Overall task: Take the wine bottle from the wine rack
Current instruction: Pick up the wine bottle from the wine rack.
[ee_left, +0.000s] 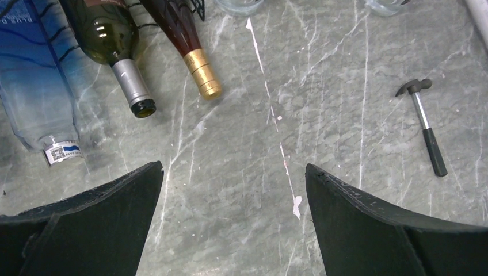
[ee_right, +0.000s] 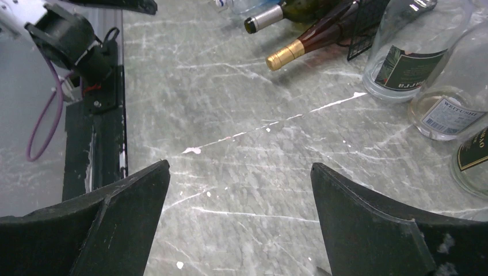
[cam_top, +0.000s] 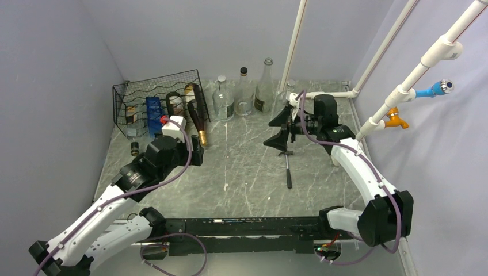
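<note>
Two grippers: left gripper, right gripper, both spread wide, empty.
Wine bottle: lying in wine rack, far-left table corner, gold neck protruding.
Risk: a neck pull may drag the neighbouring green bottle out.

table (grey marble) | wine rack | upright bottles | hammer

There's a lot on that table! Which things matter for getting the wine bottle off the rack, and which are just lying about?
For the job: wine rack; gold-capped bottle, silver-capped bottle and blue bottle poking out of it; left gripper and right gripper, both open and empty.

Just lying about: hammer; upright clear bottles beside the rack; white pipes.
</note>
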`<state>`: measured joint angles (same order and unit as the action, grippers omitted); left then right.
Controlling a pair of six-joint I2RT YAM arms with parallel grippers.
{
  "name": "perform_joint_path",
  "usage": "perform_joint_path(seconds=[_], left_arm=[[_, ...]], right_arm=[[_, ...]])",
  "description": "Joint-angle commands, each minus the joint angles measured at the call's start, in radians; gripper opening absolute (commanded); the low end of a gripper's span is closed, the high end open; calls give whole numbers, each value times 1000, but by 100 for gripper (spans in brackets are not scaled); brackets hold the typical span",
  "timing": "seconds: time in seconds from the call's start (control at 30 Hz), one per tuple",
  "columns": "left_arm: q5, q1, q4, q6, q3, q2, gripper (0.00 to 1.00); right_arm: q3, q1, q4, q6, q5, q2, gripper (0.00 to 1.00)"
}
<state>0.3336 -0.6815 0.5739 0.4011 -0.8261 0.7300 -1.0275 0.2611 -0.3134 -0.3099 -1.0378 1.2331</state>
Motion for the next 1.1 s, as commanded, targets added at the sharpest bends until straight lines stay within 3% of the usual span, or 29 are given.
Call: perform_joint_path(seconds=[0.0,0.2,0.43,0.77,1.07], left_arm=[[25,5,-13,47,-37,29,100],[9,10,-63,50,-38,71,94],[-38,69,-100,57,-37,115,100],[-237,240,-216,20,-9,146,99],[-357,320,-316,65,-5,217,100]], right_arm=[[63,-30,273,154,-102,-61,96],[115,-47,336,172,-111,-80,97],[124,-52,317,134,-116,-85,97],[127,-52,295,110,-108,-82,97],[130,-52,286,90,-99,-73,97]])
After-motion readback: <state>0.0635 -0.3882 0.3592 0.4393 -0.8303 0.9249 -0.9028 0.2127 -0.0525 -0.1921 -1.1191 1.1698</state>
